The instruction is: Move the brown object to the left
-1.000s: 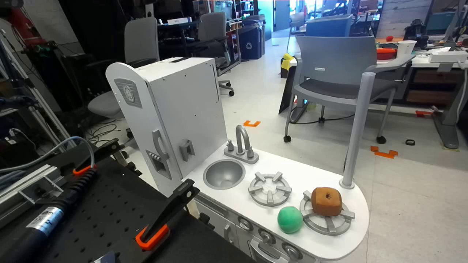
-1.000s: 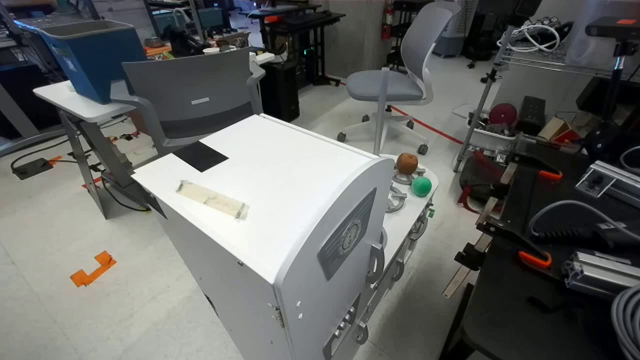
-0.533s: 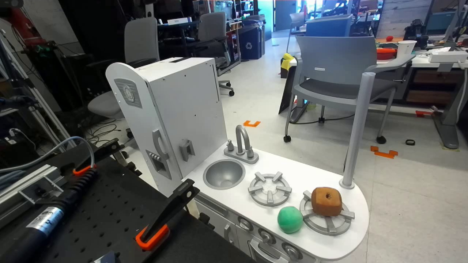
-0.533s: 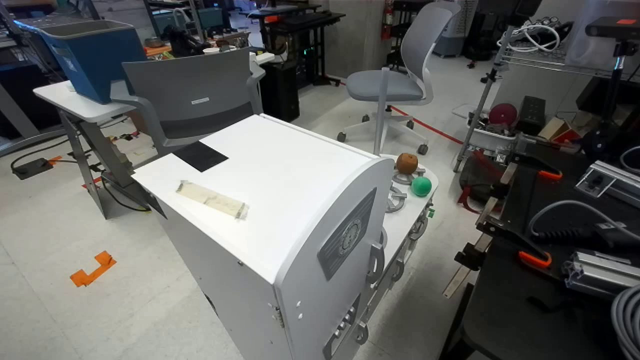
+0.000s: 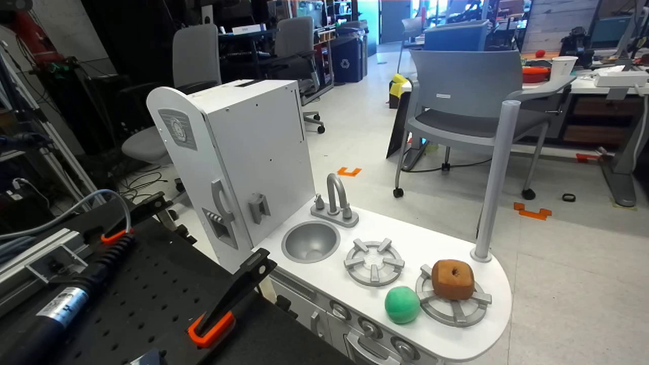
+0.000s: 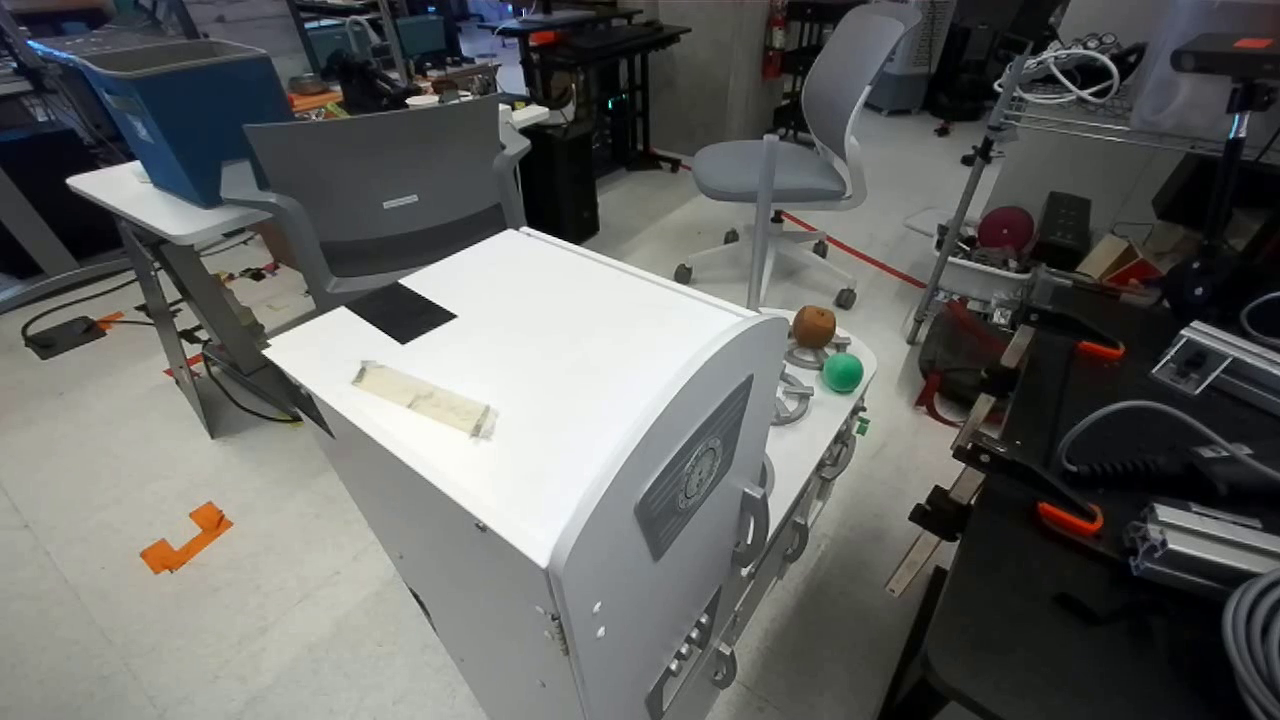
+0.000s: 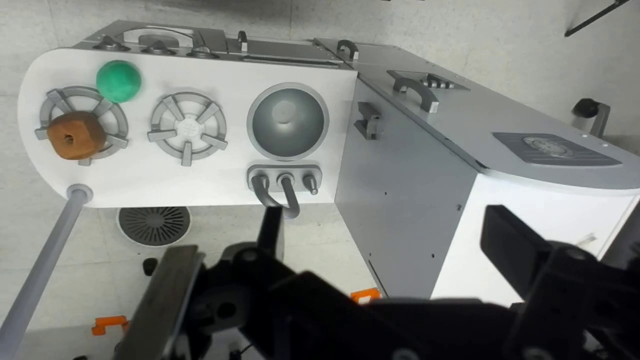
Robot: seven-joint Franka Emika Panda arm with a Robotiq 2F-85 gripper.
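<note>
In the wrist view alone, the tool (image 7: 390, 239) stands spread wide.

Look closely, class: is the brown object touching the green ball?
Apart. In the wrist view, part of the grey burner shows in the gap between the brown object and the green ball.

Brown object (image 5: 453, 280): rounded, dark-spotted, resting off-centre on grey burner (image 5: 458, 311).
</note>
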